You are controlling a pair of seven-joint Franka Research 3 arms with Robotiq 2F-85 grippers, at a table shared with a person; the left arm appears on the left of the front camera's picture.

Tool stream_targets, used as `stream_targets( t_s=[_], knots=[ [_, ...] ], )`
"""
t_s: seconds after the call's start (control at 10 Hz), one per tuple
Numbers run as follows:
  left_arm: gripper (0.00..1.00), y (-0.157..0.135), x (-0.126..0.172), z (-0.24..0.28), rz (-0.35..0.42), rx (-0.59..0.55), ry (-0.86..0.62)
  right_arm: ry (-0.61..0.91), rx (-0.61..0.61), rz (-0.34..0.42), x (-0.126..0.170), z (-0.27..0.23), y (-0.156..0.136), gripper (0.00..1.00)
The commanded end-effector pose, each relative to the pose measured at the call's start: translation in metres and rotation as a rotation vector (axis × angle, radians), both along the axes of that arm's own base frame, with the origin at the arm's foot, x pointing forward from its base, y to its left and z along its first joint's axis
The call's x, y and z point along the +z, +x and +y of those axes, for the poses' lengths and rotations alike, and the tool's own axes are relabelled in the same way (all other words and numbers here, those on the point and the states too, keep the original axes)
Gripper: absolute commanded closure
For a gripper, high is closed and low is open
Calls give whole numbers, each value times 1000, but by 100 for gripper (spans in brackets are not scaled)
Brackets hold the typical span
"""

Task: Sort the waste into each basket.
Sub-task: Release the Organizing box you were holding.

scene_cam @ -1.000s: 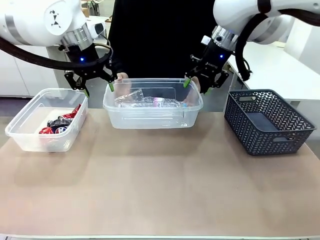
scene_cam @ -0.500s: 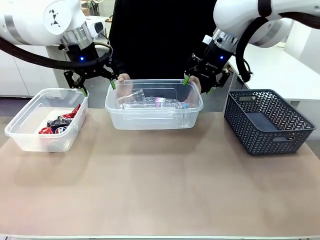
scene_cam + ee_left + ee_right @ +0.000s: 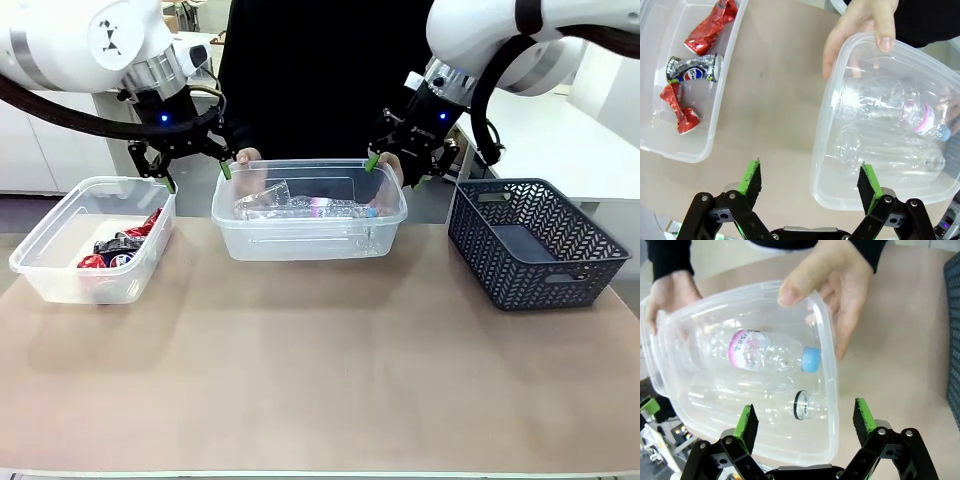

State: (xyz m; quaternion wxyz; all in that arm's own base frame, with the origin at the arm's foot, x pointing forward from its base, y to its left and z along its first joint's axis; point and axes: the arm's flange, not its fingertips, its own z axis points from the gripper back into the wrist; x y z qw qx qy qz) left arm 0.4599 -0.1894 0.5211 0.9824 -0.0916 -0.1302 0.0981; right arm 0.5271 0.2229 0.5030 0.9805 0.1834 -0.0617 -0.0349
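The cans [image 3: 118, 243] lie in the left tub [image 3: 60, 280], the bottles [image 3: 300, 206] in the middle tub [image 3: 300, 240], which a person holds. Sorting seems finished. The left hand [image 3: 195, 172] and right hand [image 3: 398, 170] hover empty, fingers apart.

The two tubs [image 3: 308, 222] [image 3: 85, 262] are clear and colourless. The cans [image 3: 709, 31] are red and silver, one with a blue mark. The bottles [image 3: 760, 352] are transparent; one has a pink-and-white label and a light blue cap [image 3: 811, 359]. The lattice basket [image 3: 535, 245] is dark blue-grey. The table [image 3: 320, 370] is beige. The finger pads [image 3: 750, 177] are green on black. The person's sleeve [image 3: 670, 257] is black.
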Motion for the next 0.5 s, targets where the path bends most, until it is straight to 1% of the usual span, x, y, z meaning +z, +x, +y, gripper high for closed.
stream_targets(
  t_s=[0.0,0.1,0.2,0.3,0.4],
  knots=[
    [0,-20,30,8,-49,-23,-8,85,-18,-49,30,-28,-29,0],
    [0,-57,54,18,-76,-108,-84,56,-27,-136,52,-61,-74,0],
    [0,-97,59,35,-44,-106,-64,100,48,-181,59,-108,-125,0],
    [0,-125,54,44,-19,-148,-93,140,2,-171,55,-145,-159,0],
    [0,-142,43,44,19,-210,-85,9,-122,-181,38,-170,-176,0]
  ],
)
